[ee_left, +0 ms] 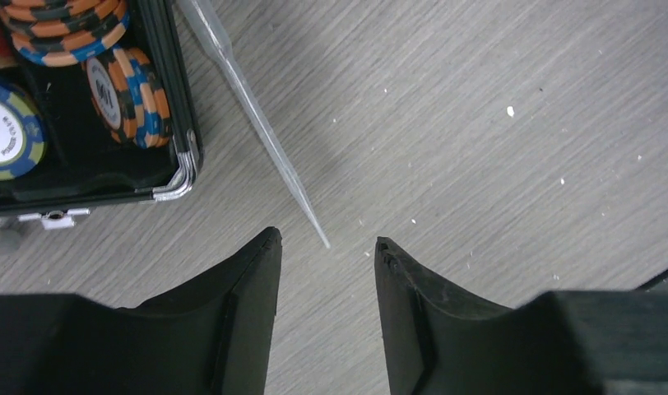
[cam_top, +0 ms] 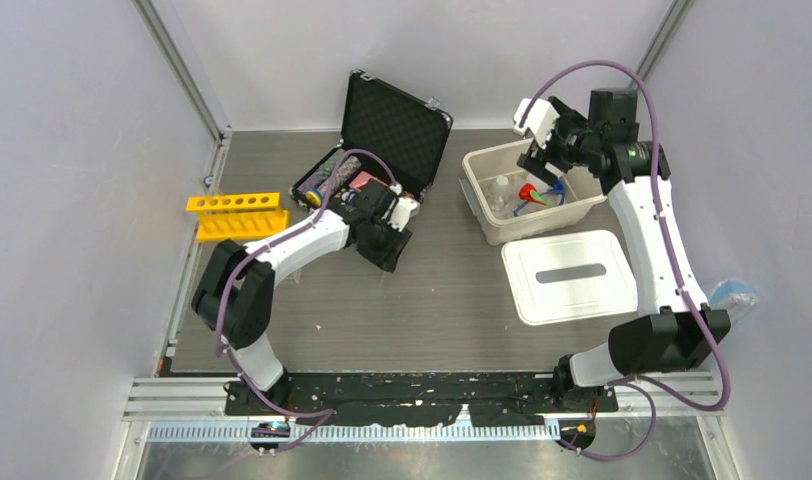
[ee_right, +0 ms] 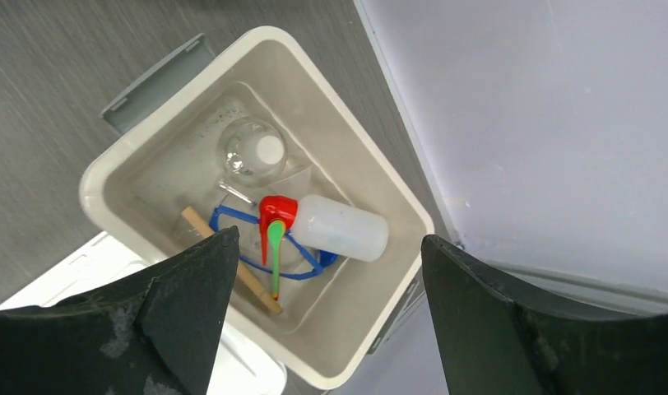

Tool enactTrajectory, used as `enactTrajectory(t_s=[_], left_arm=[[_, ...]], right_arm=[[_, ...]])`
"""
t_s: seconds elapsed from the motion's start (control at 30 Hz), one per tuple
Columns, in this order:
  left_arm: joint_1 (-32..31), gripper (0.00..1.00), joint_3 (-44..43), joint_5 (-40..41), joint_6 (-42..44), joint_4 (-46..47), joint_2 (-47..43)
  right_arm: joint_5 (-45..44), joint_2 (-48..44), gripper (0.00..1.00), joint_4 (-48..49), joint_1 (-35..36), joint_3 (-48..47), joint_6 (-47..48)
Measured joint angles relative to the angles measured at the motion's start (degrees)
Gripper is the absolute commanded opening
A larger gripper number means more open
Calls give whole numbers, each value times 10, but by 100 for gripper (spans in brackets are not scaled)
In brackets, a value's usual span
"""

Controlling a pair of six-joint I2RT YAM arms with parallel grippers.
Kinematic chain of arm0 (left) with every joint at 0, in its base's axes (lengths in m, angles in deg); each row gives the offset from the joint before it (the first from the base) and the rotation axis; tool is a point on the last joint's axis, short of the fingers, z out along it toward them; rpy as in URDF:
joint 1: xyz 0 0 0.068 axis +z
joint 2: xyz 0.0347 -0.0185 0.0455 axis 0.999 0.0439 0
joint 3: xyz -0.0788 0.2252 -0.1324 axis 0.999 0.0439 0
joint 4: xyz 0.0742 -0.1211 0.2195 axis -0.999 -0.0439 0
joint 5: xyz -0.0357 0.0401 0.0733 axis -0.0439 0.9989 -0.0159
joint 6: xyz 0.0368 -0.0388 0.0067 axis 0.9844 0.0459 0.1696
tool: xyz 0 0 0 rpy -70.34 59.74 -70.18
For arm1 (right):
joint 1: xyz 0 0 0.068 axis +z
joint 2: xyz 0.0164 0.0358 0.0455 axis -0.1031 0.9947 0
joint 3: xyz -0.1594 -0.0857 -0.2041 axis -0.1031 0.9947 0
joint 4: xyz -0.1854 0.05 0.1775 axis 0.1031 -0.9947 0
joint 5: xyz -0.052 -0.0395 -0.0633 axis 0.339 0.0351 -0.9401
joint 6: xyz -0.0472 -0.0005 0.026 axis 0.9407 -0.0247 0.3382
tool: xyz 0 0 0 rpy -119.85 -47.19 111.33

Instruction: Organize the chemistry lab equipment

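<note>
My left gripper (ee_left: 328,247) is open and empty, low over the table, with the tip of a clear plastic pipette (ee_left: 257,107) lying between its fingertips. In the top view the left gripper (cam_top: 387,248) is just in front of the black case. My right gripper (ee_right: 331,243) is open and empty above the beige bin (ee_right: 257,37). In the bin lie a red-capped white squeeze bottle (ee_right: 339,226), a green spatula (ee_right: 276,255), blue goggles (ee_right: 308,265), a wooden clamp (ee_right: 232,265) and a clear glass flask (ee_right: 252,152). The yellow tube rack (cam_top: 237,215) stands at the far left.
The open black case (cam_top: 382,150) of striped poker chips (ee_left: 125,90) stands at the back middle, its corner close to my left fingers. The bin (cam_top: 479,195) is at the back right, and its white lid (cam_top: 569,275) lies flat in front of it. Walls close in both sides.
</note>
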Motion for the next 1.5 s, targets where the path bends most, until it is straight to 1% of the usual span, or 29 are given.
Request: enactTrajectory(t_s=[0.17,0.47,0.63,0.7,0.8,0.97,1.03,1.1,1.17,1.23,1.3,1.37,1.43,1.5], left_arm=[[-5,35,0,23,-20,21,34],[-13,29,0,64,-28,46,68],[-18,26,0,69,-28,53,91],[-20,18,-5,71,-30,53,98],[-22,0,-14,71,-38,59,106],[-24,0,-25,56,-43,53,108],[-18,0,-25,24,-51,53,98],[-11,0,-24,-19,-65,54,68],[3,0,-19,-65,-85,70,11],[19,0,-17,-103,-104,101,-60],[35,0,-21,-144,-129,148,-124],[49,0,-40,-181,-154,198,-163],[54,0,-59,-213,-185,264,-176],[54,0,-68,-239,-217,325,-177]], right_arm=[[1,-35,87,16,0,55,-28],[1,-39,87,21,0,69,-64],[1,-56,87,23,0,78,-70],[1,-64,87,23,0,83,-73],[1,-73,88,23,0,90,-78],[7,-77,92,32,0,92,-123],[15,-77,92,40,0,91,-161],[29,-77,91,56,0,87,-217],[50,-77,88,75,0,79,-273],[86,-80,87,118,0,78,-352],[121,-93,86,188,0,100,-442],[151,-127,86,292,4,162,-550],[166,-155,86,373,24,211,-645],[175,-155,86,428,53,216,-701]])
